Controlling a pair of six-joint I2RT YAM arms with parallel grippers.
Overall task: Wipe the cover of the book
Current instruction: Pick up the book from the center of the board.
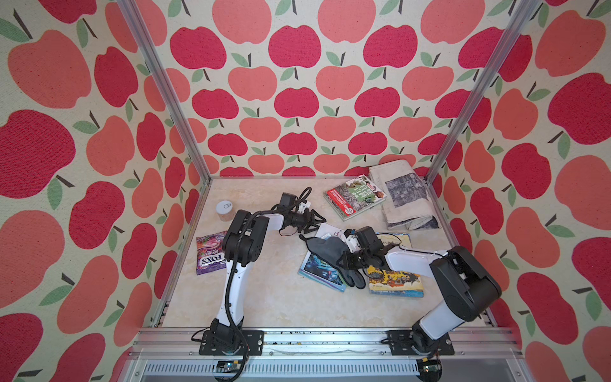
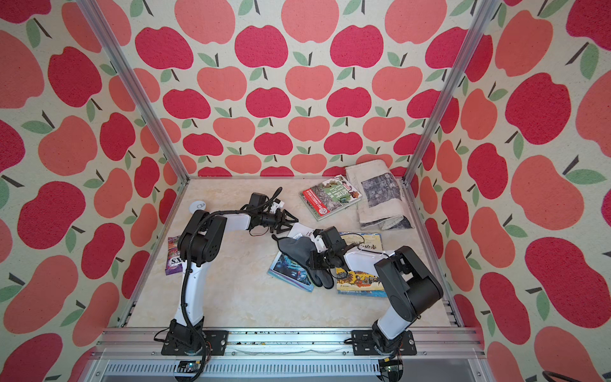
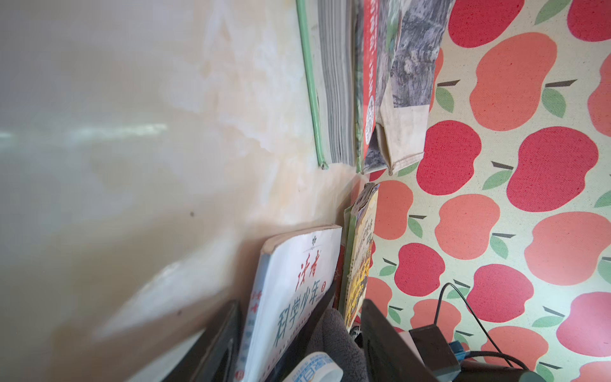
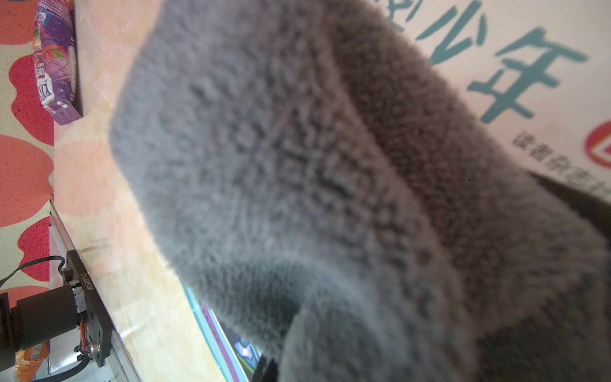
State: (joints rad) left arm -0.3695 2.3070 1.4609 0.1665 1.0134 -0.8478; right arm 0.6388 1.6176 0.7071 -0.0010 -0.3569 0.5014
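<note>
Nearest the camera ran the front rail (image 1: 330, 337) that carried both my arms. Leftmost on the worktop (image 1: 274, 297) lay a purple sweet bag (image 1: 211, 253), out of my way. My left tool (image 1: 314, 228) stood partway apart astride the far corner of the book (image 1: 317, 273); the wrist view was clear but did not let me say whether it touched the spine yet. The book lay mid-worktop, half under the grey cloth (image 1: 325, 249). My right tool (image 1: 342, 261) was clamped on that cloth, holding it down on the cover. To wipe well, I judged, the left should pin the corner firmly first. Then the right should drag the cloth flat in long, light strokes, short of the yellow book (image 1: 396, 281) just beside it.
</note>
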